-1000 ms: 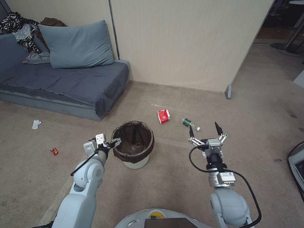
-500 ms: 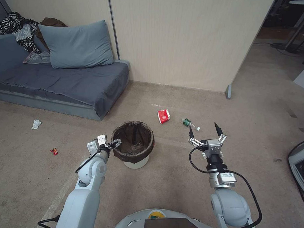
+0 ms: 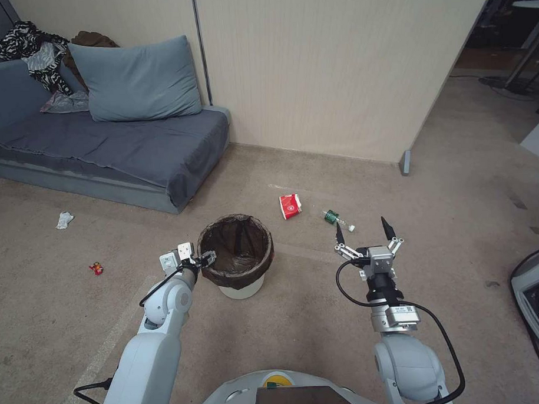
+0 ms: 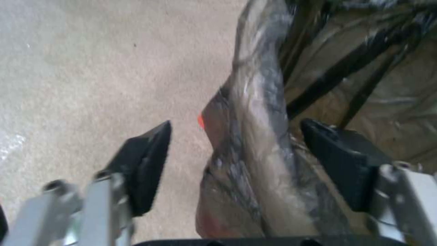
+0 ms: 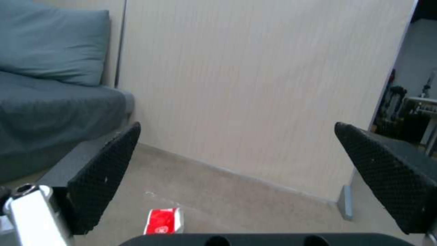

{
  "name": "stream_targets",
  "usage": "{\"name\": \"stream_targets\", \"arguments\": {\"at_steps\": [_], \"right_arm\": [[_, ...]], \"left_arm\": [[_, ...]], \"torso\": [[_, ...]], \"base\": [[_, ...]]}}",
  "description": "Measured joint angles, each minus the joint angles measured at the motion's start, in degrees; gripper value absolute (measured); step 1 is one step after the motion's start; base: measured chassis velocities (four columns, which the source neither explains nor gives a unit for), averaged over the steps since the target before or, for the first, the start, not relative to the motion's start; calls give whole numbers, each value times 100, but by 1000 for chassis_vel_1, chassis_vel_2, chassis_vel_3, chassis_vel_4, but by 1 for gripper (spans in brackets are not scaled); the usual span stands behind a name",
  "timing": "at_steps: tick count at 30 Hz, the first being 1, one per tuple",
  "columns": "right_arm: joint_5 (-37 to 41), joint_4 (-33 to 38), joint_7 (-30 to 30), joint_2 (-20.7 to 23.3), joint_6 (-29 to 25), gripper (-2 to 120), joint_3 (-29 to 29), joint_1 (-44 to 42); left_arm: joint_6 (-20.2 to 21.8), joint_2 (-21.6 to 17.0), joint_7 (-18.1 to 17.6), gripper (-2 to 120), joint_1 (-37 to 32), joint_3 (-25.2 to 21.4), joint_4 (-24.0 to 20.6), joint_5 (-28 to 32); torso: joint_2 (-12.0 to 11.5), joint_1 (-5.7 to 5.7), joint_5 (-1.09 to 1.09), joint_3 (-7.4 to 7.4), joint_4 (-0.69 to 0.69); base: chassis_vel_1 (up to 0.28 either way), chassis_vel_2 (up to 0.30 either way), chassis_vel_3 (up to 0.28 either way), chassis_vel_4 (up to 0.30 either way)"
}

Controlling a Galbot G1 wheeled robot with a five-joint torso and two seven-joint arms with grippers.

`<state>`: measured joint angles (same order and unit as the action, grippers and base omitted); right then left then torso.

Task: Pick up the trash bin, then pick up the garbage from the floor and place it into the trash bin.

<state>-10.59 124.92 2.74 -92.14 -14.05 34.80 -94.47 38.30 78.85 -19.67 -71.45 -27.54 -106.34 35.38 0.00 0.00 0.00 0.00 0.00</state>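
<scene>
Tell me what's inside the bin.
The bin holds a dark liner bag folded over its rim; no litter shows inside it. Its bottom is in shadow. The left end effector straddles the rim, one finger inside, not closed.

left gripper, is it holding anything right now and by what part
Nothing is gripped yet. The left gripper is open, its fingers straddling the near rim of the trash bin, one outside, one inside the liner. The right gripper is open and empty.

Upright white trash bin (image 3: 236,256), dark-lined; red carton (image 3: 290,205) and green bottle (image 3: 335,218) lie beyond it.
</scene>
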Motion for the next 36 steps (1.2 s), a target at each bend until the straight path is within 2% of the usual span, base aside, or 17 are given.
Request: {"name": "stream_targets", "arguments": {"at_steps": [3, 4, 5, 9, 11, 13, 15, 17, 18, 31, 36], "right_arm": [[9, 6, 2, 0, -4, 100, 0, -4], [9, 6, 2, 0, -4, 100, 0, -4], [15, 15, 2, 0, -6, 100, 5, -4], [24, 23, 2, 0, -8, 100, 12, -5], [27, 23, 3, 0, -13, 100, 13, -6], [27, 23, 4, 0, -17, 100, 13, -6], [28, 34, 47, 0, -23, 100, 13, -20], [28, 38, 56, 0, -27, 100, 13, -23], [30, 39, 58, 0, -29, 100, 14, -23], [118, 44, 91, 0, -22, 100, 20, -2], [-71, 5, 95, 0, -83, 100, 4, 50]], "left_arm": [[-5, 21, 28, 58, -4, 12, 51, -2], [-5, 21, 28, 58, -4, 12, 51, -2], [-7, 30, 35, 49, -15, 29, 61, -12], [-9, 41, 42, 40, -35, 44, 67, -35], [-11, 48, 53, 27, -59, 53, 73, -68], [-12, 51, 57, 23, -69, 56, 78, -75], [-19, 59, 61, 11, -89, 61, 99, -91], [-22, 62, 60, 9, -94, 61, 110, -101], [-26, 69, 59, 3, -102, 62, 129, -111], [-91, 106, 90, 3, -191, 90, 169, -264], [-135, 91, 105, 3, -390, 40, -86, -389]], "torso": [[0, 0, 3, -1, 0], [0, 0, 3, -1, 0], [1, 0, 4, -1, 0], [1, 0, 4, -1, 0], [1, 0, 4, -2, 0], [1, 0, 4, -2, 0], [2, -1, 5, -2, 1], [2, -1, 5, -2, 1], [2, -1, 5, -2, 2], [2, -1, 2, -2, 0], [0, 0, -6, 3, -1]], "base": [[0, 0, 0, 0], [0, 0, 0, 0], [0, 0, 0, 0], [0, 0, 0, 0], [0, 0, 0, 0], [0, 0, 0, 0], [0, 0, 0, 0], [0, 0, 0, 0], [0, 0, 0, 0], [0, 0, 0, 0], [0, 0, 0, 0]]}}
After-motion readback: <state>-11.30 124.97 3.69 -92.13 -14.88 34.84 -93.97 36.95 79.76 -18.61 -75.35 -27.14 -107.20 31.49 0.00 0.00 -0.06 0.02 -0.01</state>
